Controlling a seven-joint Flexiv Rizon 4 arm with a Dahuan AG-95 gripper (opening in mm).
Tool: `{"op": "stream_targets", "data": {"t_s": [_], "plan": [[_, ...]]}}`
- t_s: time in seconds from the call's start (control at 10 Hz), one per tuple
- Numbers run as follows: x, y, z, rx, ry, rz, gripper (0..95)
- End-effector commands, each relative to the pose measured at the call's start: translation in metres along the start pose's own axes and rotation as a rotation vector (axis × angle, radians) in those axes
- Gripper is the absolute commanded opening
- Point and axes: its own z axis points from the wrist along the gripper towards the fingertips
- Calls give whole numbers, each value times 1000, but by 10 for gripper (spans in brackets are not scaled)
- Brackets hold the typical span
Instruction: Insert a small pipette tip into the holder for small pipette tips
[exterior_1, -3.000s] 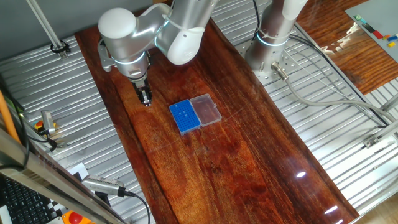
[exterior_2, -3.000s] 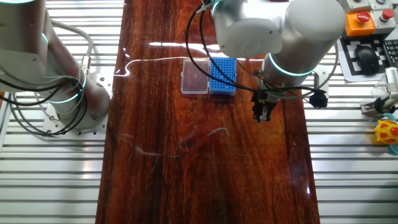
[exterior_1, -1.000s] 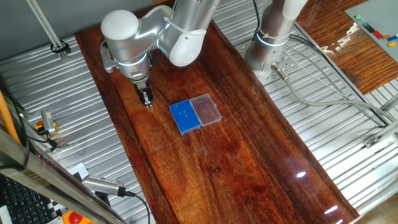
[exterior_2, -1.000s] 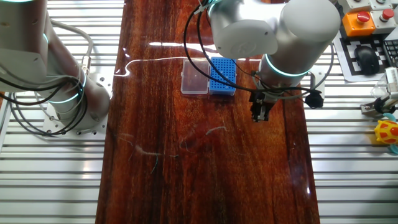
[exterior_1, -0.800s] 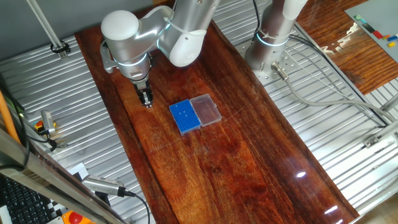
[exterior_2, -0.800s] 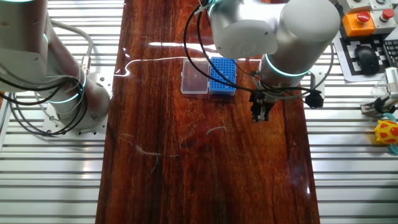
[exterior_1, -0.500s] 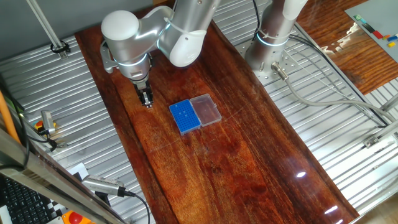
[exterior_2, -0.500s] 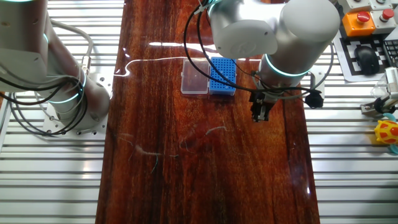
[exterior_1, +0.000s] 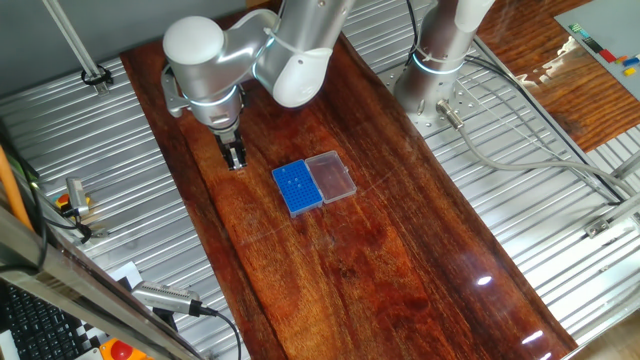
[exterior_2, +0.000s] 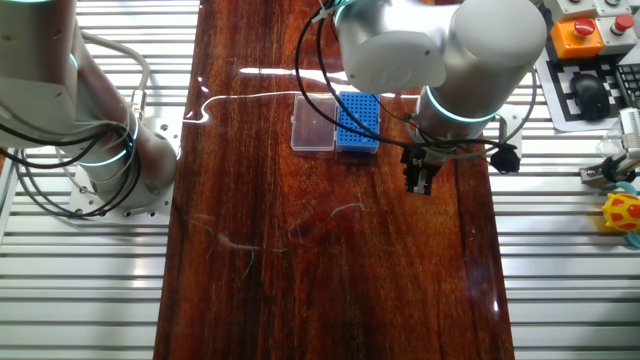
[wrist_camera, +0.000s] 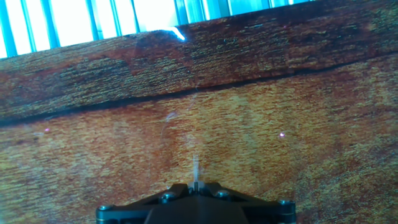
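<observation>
The robot's hand (exterior_1: 235, 162) hangs low over the dark wooden tabletop (exterior_1: 400, 250), pointing straight down near one long edge of the board. From the hand view, its two fingers are pressed together around a thin, pale, translucent pipette tip (wrist_camera: 195, 171) that sticks out from between them toward the wood; the tip is slender enough that it does not show in either fixed view. The holder for small pipette tips (exterior_1: 297, 187) lies flat on the tabletop a little way off from the hand, not touching it, its blue top dotted with a grid of tiny holes. Joined along one side of it lies a clear lid (exterior_1: 331, 176) of the same size, opened flat on the wood. In the other fixed view the hand (exterior_2: 420, 182) sits beside the holder (exterior_2: 358, 121), nearer the board's edge, with the lid (exterior_2: 313, 124) on the holder's far side. Ribbed metal panels (exterior_1: 120, 200) flank the board on both sides.
</observation>
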Motion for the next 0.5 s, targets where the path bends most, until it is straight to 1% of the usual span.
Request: {"op": "stream_targets", "data": {"t_s": [0.1,0.3,0.4,0.5], "plan": [[-1,0,2,0,0,-2,0],[-1,0,1,0,2,-2,0],[-1,0,2,1,1,-2,190],[-1,0,1,0,1,-1,190]]}}
